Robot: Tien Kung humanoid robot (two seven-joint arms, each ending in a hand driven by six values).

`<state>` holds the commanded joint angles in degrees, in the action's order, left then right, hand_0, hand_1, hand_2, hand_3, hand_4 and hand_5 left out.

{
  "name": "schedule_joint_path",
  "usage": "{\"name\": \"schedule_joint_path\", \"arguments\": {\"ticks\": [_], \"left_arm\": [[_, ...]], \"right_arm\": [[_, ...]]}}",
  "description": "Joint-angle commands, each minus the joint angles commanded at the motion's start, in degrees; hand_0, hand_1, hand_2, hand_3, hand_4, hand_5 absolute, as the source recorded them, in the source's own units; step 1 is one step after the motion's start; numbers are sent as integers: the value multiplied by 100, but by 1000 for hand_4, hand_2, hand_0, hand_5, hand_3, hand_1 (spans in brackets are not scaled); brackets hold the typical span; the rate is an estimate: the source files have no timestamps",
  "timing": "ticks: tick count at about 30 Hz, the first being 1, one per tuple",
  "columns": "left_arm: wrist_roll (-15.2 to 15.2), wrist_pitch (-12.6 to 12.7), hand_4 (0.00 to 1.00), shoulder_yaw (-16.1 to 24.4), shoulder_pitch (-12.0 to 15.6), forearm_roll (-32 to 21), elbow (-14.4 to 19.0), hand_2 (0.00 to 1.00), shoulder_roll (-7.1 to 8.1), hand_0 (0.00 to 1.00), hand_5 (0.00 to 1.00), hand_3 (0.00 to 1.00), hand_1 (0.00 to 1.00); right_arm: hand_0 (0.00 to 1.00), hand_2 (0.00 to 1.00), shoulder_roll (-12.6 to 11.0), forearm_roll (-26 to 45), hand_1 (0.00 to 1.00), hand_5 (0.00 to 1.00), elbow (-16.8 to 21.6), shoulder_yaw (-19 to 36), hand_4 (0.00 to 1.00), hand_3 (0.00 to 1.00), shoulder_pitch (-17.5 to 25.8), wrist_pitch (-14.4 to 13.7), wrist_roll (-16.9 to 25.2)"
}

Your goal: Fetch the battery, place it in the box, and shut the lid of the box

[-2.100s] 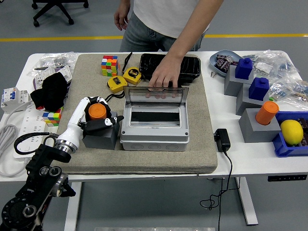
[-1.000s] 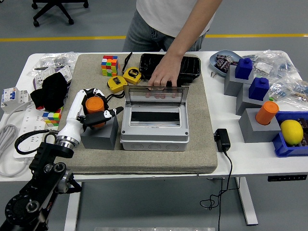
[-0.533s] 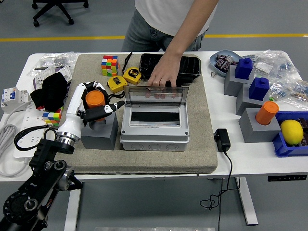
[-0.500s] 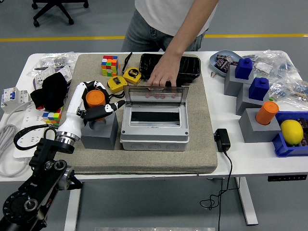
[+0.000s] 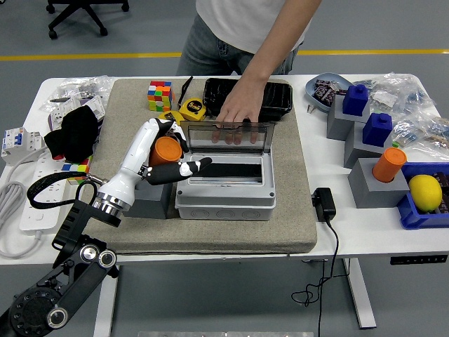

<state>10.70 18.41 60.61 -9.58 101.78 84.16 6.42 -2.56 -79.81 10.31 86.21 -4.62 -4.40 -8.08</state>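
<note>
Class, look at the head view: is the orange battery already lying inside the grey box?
No. The left hand holds the orange battery in the air beside the grey box.

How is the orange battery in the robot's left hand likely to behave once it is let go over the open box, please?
The orange battery looks like a short, smooth cylinder, so it would probably roll if it landed on its side. It seems rigid, since the left hand wraps it without denting it. The box walls should likely contain it.

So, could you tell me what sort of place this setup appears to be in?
Probably a robotics lab or workshop. A white height-adjustable table stands on a grey floor with a yellow floor line, an office chair sits behind, and test props such as Rubik's cubes and tape measures crowd the table.
</note>
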Motion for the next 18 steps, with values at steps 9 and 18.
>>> {"name": "schedule_joint_path", "arguments": {"ticks": [9, 18], "left_arm": [[-21, 244, 910, -488, -61, 828, 10, 2, 72, 57, 219, 2, 2], [-109, 427, 998, -1053, -245, 1538, -15, 2, 125, 60, 87, 2, 2]], "right_arm": [[720, 665, -25, 5, 648, 903, 0, -2, 998, 694, -7, -9, -2], [717, 665, -28, -5, 648, 907, 0, -13, 998, 695, -2, -4, -8]]}}
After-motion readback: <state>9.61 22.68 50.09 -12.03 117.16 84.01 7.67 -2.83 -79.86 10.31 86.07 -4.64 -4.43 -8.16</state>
